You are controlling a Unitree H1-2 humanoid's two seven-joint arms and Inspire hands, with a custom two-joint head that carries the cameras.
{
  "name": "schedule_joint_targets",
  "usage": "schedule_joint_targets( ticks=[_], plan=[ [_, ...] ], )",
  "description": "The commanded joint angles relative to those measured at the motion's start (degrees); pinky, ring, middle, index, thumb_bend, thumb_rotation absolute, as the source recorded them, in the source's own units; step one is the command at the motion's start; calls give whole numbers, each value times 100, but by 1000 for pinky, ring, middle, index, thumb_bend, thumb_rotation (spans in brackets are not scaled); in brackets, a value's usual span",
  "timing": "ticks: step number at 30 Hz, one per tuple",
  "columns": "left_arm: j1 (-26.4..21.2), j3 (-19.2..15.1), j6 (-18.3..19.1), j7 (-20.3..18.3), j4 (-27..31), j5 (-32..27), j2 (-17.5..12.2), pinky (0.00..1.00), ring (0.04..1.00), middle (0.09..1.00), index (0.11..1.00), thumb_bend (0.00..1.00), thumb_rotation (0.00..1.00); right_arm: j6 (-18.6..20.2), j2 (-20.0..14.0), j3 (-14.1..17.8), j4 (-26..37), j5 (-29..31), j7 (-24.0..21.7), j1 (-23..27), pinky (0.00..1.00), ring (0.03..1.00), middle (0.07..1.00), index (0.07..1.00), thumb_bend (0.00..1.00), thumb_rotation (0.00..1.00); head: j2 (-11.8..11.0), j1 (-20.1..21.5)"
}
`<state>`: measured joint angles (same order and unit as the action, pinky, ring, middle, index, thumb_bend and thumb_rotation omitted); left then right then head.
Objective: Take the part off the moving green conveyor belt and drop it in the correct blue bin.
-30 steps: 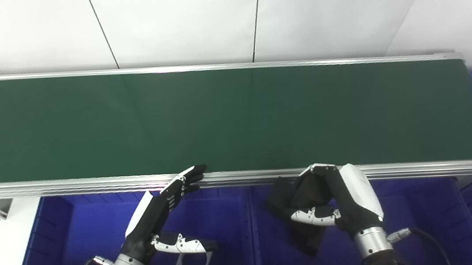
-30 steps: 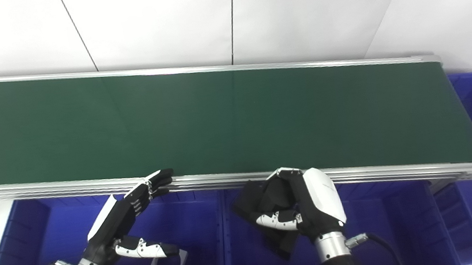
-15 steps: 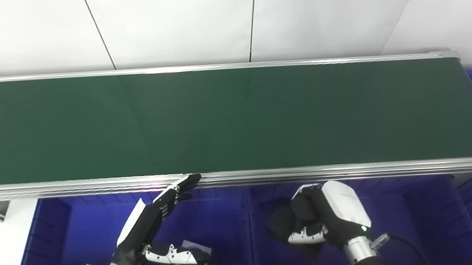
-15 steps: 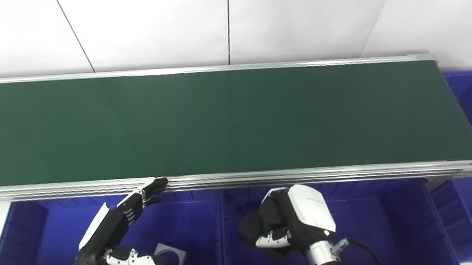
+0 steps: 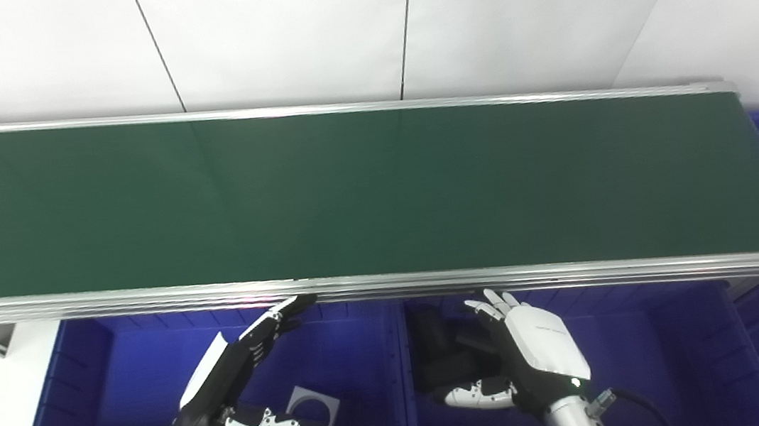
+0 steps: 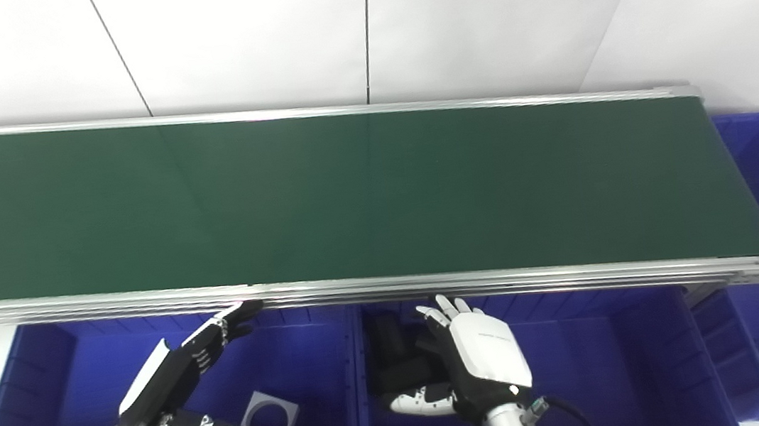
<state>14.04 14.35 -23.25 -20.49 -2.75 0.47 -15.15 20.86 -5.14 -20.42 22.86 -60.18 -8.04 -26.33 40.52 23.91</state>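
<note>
Below the green belt, the middle blue bin holds a black part, half hidden behind the right hand, whose fingers are spread, gripping nothing. Beside it, the left bin holds a grey plate with a round hole, partly covered by the left hand, also spread and empty.

This looks like a factory or test lab, because a long green conveyor belt with shiny metal rails runs past plain white wall panels, with blue bins lined up below.
</note>
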Motion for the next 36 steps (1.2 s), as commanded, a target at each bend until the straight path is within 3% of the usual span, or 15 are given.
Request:
schedule_joint_targets(
  ticks=[1, 5, 7, 10, 13, 15, 19, 24, 36],
  plan=[
    [-65, -26, -194, -27, 92, -124, -20, 882, 922, 920, 874, 915, 202, -160, 109, 5, 224, 63, 336, -121, 1000, 1000, 987, 878, 779, 461, -3, -9],
    [-79, -35, -223, -41, 70, -95, -33, 886, 923, 922, 875, 911, 206, -580, 261, 18, 255, 445, 1019, -356, 1000, 1000, 1000, 924, 825, 476, -3, -9],
    [-78, -44, -202, -48, 78, -97, -30, 885, 924, 923, 875, 914, 207, -845, 330, 32, 228, 746, 1380, -448, 931, 989, 991, 935, 837, 456, 3, -14],
    [-85, -51, -246, -57, 59, -102, -29, 873, 919, 923, 875, 911, 203, -1765, 520, 91, 31, 1696, 2105, -633, 794, 918, 960, 950, 815, 438, 33, -24],
    [-93, -55, -240, -68, 45, -118, -31, 876, 919, 924, 877, 912, 206, -2739, 649, 108, -276, 2603, 2531, -715, 773, 892, 952, 961, 794, 456, 49, -30],
    [-94, -57, -236, -71, 48, -126, -27, 875, 918, 923, 875, 915, 206, -3242, 686, 93, -453, 3062, 2637, -731, 792, 893, 951, 963, 786, 464, 95, -40],
    [-76, -59, -188, -77, 110, -159, -20, 884, 925, 925, 878, 910, 205, -3800, 726, 1, -688, 3705, 2537, -766, 802, 886, 935, 959, 818, 536, 201, -74],
    [-55, -70, -200, -63, 126, -256, 41, 875, 922, 922, 878, 904, 194, -4264, 702, 47, -968, 4020, 2442, -709, 801, 878, 917, 963, 850, 589, 264, -141],
    [-1, -71, -171, -24, 193, -269, 180, 859, 918, 928, 882, 885, 213, -4552, 775, 374, -1224, 4182, 2426, -748, 805, 846, 851, 917, 903, 712, 187, -468]
  ],
)
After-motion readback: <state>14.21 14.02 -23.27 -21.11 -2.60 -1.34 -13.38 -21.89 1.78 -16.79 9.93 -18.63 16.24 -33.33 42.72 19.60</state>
